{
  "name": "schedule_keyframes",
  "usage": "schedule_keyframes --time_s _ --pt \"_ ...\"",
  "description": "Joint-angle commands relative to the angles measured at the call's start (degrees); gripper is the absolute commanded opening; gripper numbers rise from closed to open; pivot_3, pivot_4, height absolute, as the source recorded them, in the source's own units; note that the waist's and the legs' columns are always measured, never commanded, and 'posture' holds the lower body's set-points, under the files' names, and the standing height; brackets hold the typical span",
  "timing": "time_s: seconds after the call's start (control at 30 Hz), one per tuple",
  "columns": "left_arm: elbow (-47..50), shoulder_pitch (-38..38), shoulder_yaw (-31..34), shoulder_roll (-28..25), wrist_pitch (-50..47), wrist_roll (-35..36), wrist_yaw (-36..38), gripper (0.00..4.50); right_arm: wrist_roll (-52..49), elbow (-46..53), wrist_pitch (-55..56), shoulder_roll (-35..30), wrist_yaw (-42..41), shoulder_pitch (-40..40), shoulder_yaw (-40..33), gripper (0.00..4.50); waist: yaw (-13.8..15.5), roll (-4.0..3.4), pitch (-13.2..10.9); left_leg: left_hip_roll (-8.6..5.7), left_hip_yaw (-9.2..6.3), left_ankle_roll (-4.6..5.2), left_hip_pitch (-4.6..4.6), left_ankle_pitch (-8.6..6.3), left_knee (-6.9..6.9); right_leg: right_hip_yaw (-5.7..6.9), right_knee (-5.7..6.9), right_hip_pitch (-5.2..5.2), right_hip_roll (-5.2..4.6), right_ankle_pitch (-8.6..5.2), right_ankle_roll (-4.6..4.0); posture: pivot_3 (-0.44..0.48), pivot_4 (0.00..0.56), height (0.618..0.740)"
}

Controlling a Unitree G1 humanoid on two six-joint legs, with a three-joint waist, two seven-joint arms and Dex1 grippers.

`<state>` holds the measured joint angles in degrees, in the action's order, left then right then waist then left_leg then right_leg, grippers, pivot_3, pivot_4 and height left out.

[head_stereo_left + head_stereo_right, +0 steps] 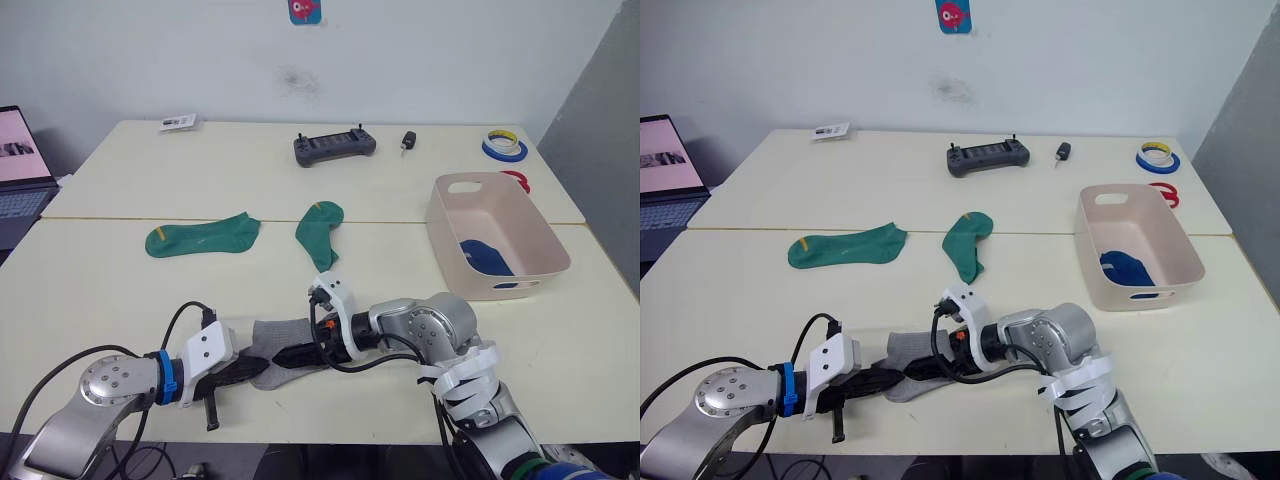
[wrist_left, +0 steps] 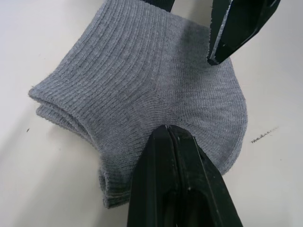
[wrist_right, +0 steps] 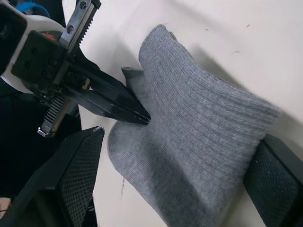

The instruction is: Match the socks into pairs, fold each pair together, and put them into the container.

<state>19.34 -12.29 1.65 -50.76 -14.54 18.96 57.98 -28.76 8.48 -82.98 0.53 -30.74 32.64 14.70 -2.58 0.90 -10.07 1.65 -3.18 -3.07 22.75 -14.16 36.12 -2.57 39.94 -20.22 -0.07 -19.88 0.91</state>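
Two grey socks (image 1: 283, 334) lie stacked and folded over near the table's front edge. My left gripper (image 2: 166, 127) is shut on the near edge of this grey pair (image 2: 137, 85). My right gripper (image 3: 180, 142) is open, one finger on each side of the grey fabric (image 3: 199, 109), and it faces the left gripper (image 3: 137, 116). Two green socks (image 1: 203, 238) (image 1: 320, 232) lie apart on the table's middle. The pink container (image 1: 500, 285) stands at the right with a blue sock (image 1: 487, 256) in it.
At the far side of the table lie a black controller (image 1: 334, 146), a key fob (image 1: 408, 141), a small card (image 1: 178, 122) and tape rolls (image 1: 503, 146). A laptop (image 1: 20, 160) stands off the table's left end.
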Motion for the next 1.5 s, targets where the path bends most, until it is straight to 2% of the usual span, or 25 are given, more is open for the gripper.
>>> schedule_keyframes --time_s 0.03,0.33,0.4,0.63,0.67,0.8,0.93,1.03,1.13,1.27,1.37,1.43,1.5 --pt "-1.28 -1.51 -1.51 0.04 -1.04 -2.01 -0.26 0.00 -1.41 -1.05 0.24 1.52 0.41 0.30 -0.23 3.87 -0.06 0.00 0.00 0.00 0.01 0.00 0.00 0.00 0.00 0.00 0.00 0.00 0.00 0.00 0.00 0.000 0.150 0.740" --pt "-1.28 -1.85 -0.26 0.50 -1.05 -1.11 -0.43 0.00 -1.35 -1.78 1.81 3.15 2.59 -0.29 -1.69 0.65 -0.28 -0.01 -0.01 0.01 0.00 0.00 0.02 0.00 -0.02 -0.01 0.00 -0.02 0.00 0.00 0.00 0.000 0.150 0.740" --pt "-0.88 -1.72 0.52 1.05 -1.62 -0.07 -0.61 0.00 -1.15 -0.89 3.31 2.36 2.42 -0.24 -1.16 0.12 -0.30 -0.01 -0.01 0.00 0.01 0.00 0.02 0.00 -0.02 -0.01 0.00 -0.03 0.00 0.00 0.00 0.000 0.150 0.740" --pt "4.43 2.04 7.01 1.50 -11.63 11.23 -0.97 0.00 -0.98 10.81 12.69 -9.60 -2.76 -0.67 1.74 0.09 -0.13 0.14 -0.19 -0.01 -0.05 0.00 0.15 0.00 -0.01 0.05 -0.04 -0.08 -0.02 0.00 0.01 0.000 0.150 0.740" --pt "5.25 3.45 7.40 0.88 -13.25 12.77 -0.49 0.18 -1.49 12.68 13.18 -11.52 -3.55 -1.24 1.38 0.09 -0.01 0.20 -0.23 -0.02 -0.07 0.00 0.16 0.00 0.00 0.06 -0.04 -0.08 -0.02 0.00 0.01 0.000 0.150 0.740" --pt "8.37 13.31 8.59 -0.44 -21.91 21.82 -0.28 1.22 -3.21 19.95 14.33 -18.99 -5.72 -4.51 -0.59 0.09 0.20 0.34 -0.29 0.01 -0.12 -0.01 0.17 0.00 0.00 0.12 -0.06 -0.06 0.01 0.00 0.01 0.000 0.150 0.740" --pt "9.36 25.61 6.34 1.65 -28.43 29.00 -2.18 2.50 -6.02 27.06 13.86 -25.23 -6.83 -9.69 -4.14 0.09 0.35 0.38 -0.32 -0.04 -0.05 -0.01 0.19 0.00 0.00 0.10 -0.10 -0.03 0.01 0.00 0.02 0.000 0.150 0.740" --pt "8.97 33.26 3.58 4.43 -31.23 31.31 -3.82 3.41 -8.40 32.52 13.71 -29.35 -7.11 -14.12 -7.57 0.09 0.59 0.41 -0.33 -0.06 0.01 -0.01 0.18 0.00 0.01 0.12 -0.18 -0.01 0.01 0.00 0.03 0.000 0.150 0.740" --pt "8.23 38.35 0.48 6.47 -31.73 30.37 -4.05 4.40 -11.26 38.42 16.12 -32.70 -8.14 -18.16 -12.53 0.09 0.61 0.45 -0.36 -0.05 0.06 -0.01 0.19 0.00 0.02 0.10 -0.20 0.00 0.06 0.00 0.03 0.000 0.150 0.740" --pt "5.77 41.14 -2.22 7.68 -29.95 27.23 -3.13 4.50 -19.44 40.59 15.77 -33.96 -6.92 -18.99 -25.21 0.09 0.35 0.45 -0.36 -0.01 0.10 -0.02 0.16 0.01 0.02 0.08 -0.18 -0.01 0.16 0.00 0.03 0.000 0.150 0.740" --pt "4.75 41.80 -3.27 7.56 -28.47 25.38 -1.48 4.50 -24.55 36.30 14.42 -38.82 -5.85 -15.65 -36.67 0.09 0.46 0.45 -0.42 -0.02 0.10 -0.02 0.14 0.01 0.03 0.08 -0.15 0.02 0.20 0.00 0.03 0.000 0.150 0.740" --pt "4.88 42.71 -3.61 7.82 -28.45 25.45 -0.68 4.50 -21.60 31.16 17.00 -45.33 -6.65 -13.20 -41.13 0.09 0.74 0.46 -0.44 -0.10 0.17 -0.02 0.14 0.02 0.06 0.08 -0.16 0.04 0.27 0.01 0.03 0.000 0.150 0.740" --pt "5.08 43.44 -3.77 8.13 -28.59 25.59 -0.29 4.50 -18.45 27.40 20.45 -49.74 -7.37 -12.02 -42.20 0.09 0.86 0.47 -0.44 -0.13 0.24 -0.01 0.18 0.01 0.07 0.06 -0.27 0.06 0.26 0.01 0.04 0.000 0.150 0.740"
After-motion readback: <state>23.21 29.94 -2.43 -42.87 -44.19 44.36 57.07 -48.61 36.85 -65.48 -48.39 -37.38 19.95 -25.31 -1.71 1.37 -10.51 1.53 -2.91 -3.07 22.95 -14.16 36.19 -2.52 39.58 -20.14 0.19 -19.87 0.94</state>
